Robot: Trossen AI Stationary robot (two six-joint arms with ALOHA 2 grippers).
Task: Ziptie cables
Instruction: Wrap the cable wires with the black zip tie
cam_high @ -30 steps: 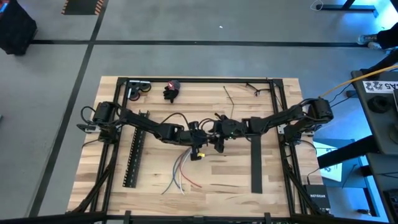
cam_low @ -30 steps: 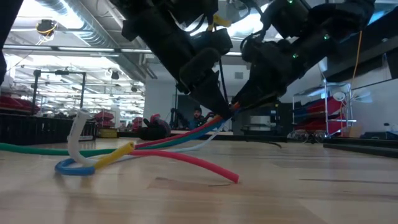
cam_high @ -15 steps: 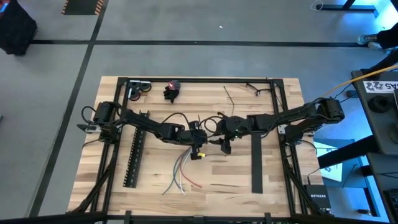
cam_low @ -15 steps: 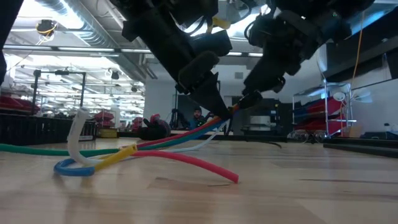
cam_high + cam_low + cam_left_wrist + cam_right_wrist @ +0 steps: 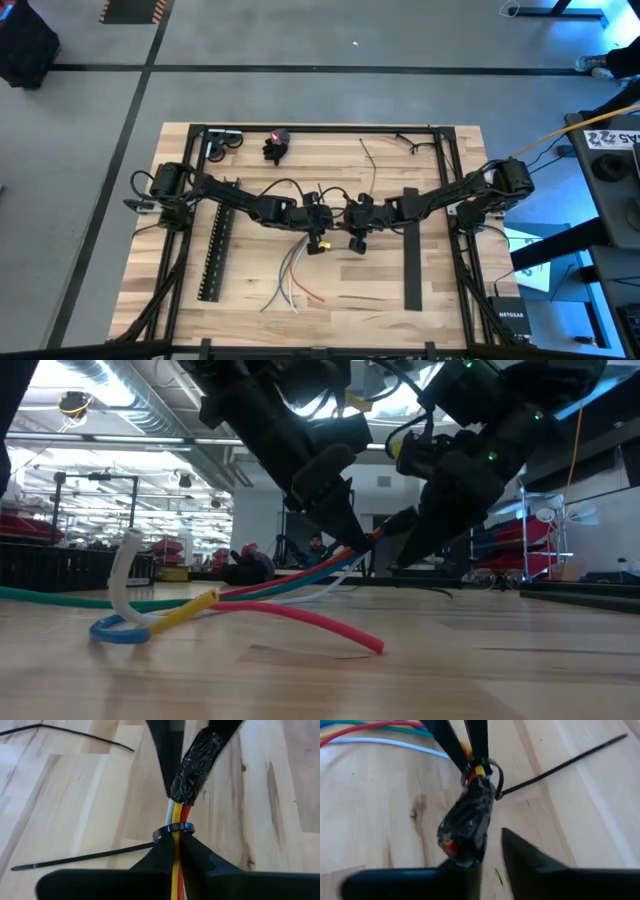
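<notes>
The cables (image 5: 292, 278) are thin red, yellow, green, white and blue wires, gathered at a black taped end (image 5: 196, 767). Their free ends fan out on the table (image 5: 250, 600). A thin black zip-tie loop (image 5: 172, 828) circles the wires just below the tape, and its tail (image 5: 85, 858) trails onto the wood. My left gripper (image 5: 319, 240) is shut on the wires right behind that loop. My right gripper (image 5: 357, 240) is open, its fingers (image 5: 530, 855) standing on either side of the taped end (image 5: 467, 827). Whether they touch it, I cannot tell. My left gripper pinches the wire bundle between its two fingers (image 5: 192, 857), just behind the zip-tie loop and close to the taped end. The fingers slant down from above (image 5: 340, 520). The gathered end is held off the table, and the loose ends lie on the wood.
A long black slotted bar (image 5: 215, 245) lies near the table's left side and a plain black bar (image 5: 411, 262) near the right. Spare zip-ties (image 5: 372, 165) and small parts (image 5: 275, 143) lie toward the far edge. Black frame rails (image 5: 320, 128) border the table.
The right arm drew back and reached in again, while its gripper stayed by the taped end and sank a little lower. The left gripper and the cables kept still.
</notes>
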